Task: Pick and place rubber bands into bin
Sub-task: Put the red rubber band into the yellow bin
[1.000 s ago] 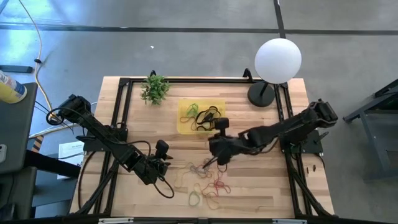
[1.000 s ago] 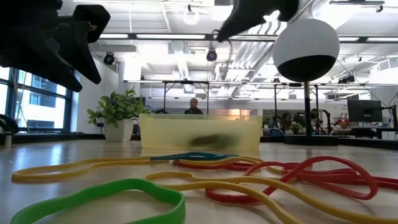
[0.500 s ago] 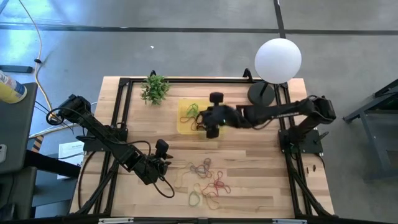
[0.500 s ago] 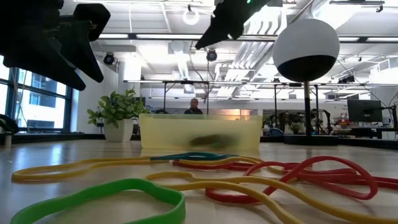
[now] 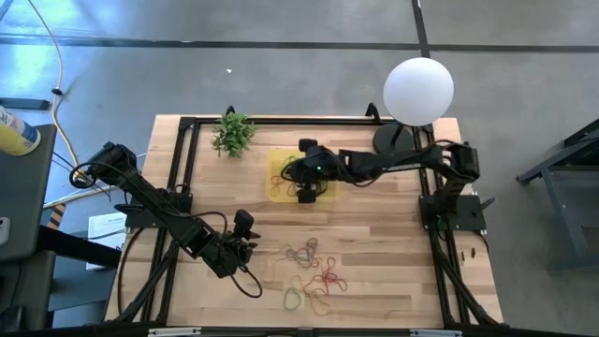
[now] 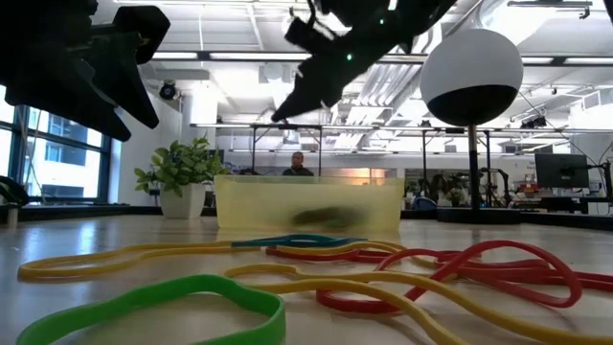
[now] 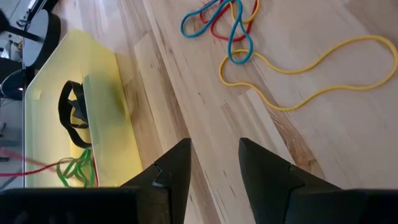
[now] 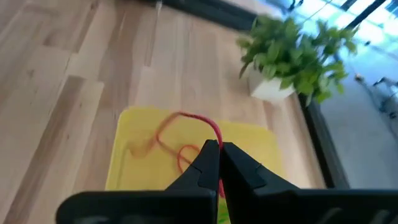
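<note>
right gripper (image 8: 219, 149): pinched on red rubber band (image 8: 186, 127), held over yellow bin (image 5: 279, 190) for release. left gripper (image 7: 211, 162): parted, empty, waiting beside loose rubber bands (image 5: 314, 276).

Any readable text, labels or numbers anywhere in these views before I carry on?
None readable.
The bin, the rubber bands, the table and the lamp carry no visible print.
The paper on the floor beside the table: too small to read.
</note>
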Robot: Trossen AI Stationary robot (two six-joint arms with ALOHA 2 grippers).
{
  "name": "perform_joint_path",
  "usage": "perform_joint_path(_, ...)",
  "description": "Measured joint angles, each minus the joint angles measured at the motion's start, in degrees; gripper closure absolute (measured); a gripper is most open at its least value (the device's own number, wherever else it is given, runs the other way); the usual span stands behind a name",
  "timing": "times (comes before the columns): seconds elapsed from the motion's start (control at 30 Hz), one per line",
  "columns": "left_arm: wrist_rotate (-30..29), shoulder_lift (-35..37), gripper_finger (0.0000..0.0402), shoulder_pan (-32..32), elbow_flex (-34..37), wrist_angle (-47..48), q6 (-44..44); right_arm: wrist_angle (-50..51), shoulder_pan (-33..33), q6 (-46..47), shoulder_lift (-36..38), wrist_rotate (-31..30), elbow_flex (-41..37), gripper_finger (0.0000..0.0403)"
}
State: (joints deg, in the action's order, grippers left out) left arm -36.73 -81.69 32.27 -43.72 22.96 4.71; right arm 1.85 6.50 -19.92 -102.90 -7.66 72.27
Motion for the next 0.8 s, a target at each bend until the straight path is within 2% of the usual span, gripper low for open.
perform_joint_path(0.53, -0.42, 0.00, 0.0279, 0.00, 0.00, -0.09, -0.46, -2.32, 0.28, 3.84, -5.39, 7.06, 0.00, 0.0398)
perform_joint_path(0.8, -0.39, 0.00, 0.0279, 0.02, 0.00, -0.24, -0.48, -2.52, 0.30, 6.62, -5.61, 7.13, 0.00, 0.0354)
